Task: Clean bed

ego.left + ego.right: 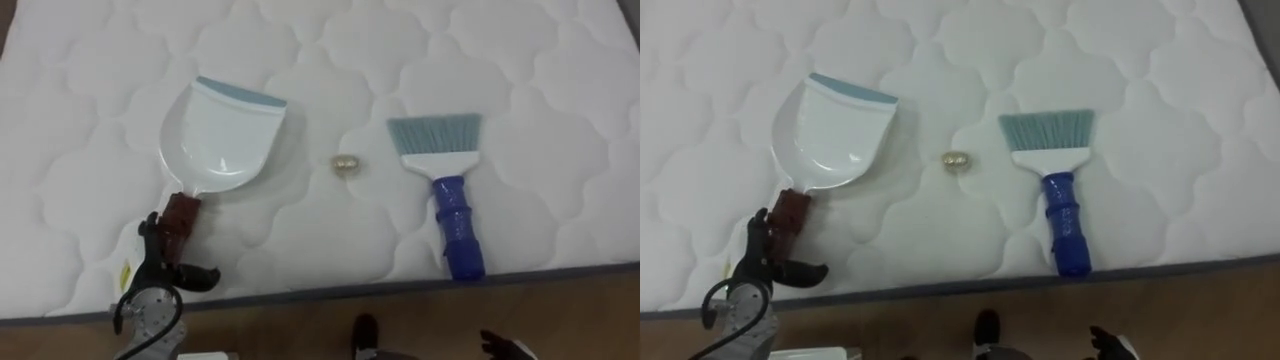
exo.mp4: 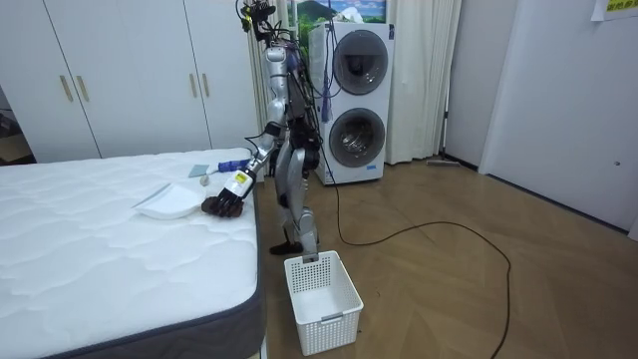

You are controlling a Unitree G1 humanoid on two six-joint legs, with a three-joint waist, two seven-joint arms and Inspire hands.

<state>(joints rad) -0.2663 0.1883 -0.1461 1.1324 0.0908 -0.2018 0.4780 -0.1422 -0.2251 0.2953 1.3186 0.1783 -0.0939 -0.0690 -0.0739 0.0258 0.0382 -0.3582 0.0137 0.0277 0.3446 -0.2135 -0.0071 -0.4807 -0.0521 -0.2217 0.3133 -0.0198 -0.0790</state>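
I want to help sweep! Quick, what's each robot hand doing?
Left hand: open beside the dustpan handle.
Right hand: open, empty.

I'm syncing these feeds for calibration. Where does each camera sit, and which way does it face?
Left eye view: on the robot's head, looking down at the bed edge with dustpan and brush; the left hand shows lower left by the dustpan's handle.
Right eye view: same head, just alongside, same downward look; the right hand shows at the bottom edge.
Room view: standing off in the room, facing the whole robot at the bedside, washing machines behind.
Shared: all three show dustpan and brush on the bed.
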